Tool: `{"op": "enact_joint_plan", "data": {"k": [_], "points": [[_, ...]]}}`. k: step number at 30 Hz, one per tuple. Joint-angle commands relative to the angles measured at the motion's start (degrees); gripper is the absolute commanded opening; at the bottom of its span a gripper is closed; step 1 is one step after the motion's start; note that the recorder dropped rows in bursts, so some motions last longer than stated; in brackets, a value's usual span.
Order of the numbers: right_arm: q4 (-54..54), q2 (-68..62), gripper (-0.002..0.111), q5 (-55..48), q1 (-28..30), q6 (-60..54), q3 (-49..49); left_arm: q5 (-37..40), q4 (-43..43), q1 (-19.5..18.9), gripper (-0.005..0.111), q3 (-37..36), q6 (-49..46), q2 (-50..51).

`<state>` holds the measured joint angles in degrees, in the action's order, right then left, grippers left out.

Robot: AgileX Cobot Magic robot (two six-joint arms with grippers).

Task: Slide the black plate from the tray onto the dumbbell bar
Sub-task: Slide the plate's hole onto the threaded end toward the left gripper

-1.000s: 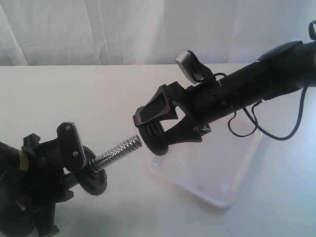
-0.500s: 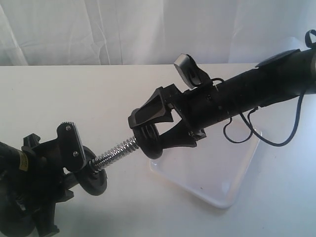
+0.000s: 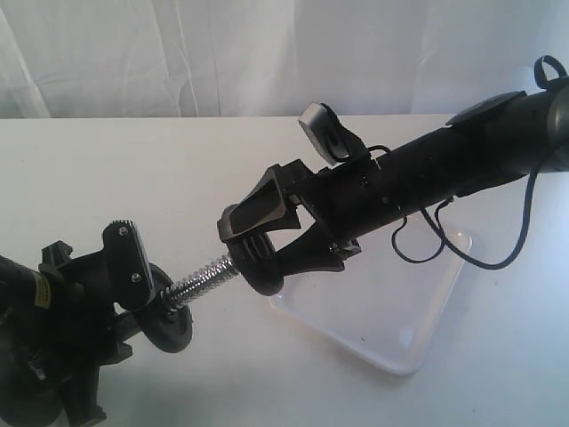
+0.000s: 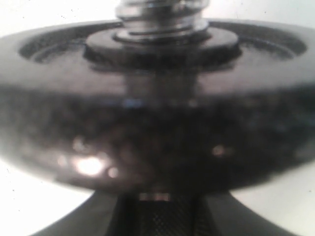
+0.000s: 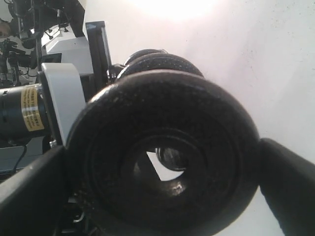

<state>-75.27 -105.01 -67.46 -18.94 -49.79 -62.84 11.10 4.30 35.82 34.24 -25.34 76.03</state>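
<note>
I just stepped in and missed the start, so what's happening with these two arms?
The left gripper holds the dumbbell bar, which already carries one black disc. The right gripper grips the black plate by its rim, off the tray, with its centre hole lined up on the bar's threaded end. The tip seems just inside the hole; the plate is not yet slid down.

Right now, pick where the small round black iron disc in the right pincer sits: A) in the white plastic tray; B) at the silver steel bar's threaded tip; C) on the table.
B: the right pincer holds the black iron disc at the threaded end of the silver steel bar.
</note>
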Motion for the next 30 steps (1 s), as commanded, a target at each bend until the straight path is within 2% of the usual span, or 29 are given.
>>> {"op": "enact_joint_plan", "data": {"k": [1, 30], "points": [[-2.88, 0.28, 0.000, -2.50, -0.86, -0.73, -0.02, -5.11, -0.01, 0.26, 0.000, 1.19, 0.32, -2.67], [-3.75, 0.21, 0.000, -2.50, -1.02, -2.63, 0.23, -5.49, -0.01, 0.26, 0.000, 1.19, 0.03, -6.67]]}}
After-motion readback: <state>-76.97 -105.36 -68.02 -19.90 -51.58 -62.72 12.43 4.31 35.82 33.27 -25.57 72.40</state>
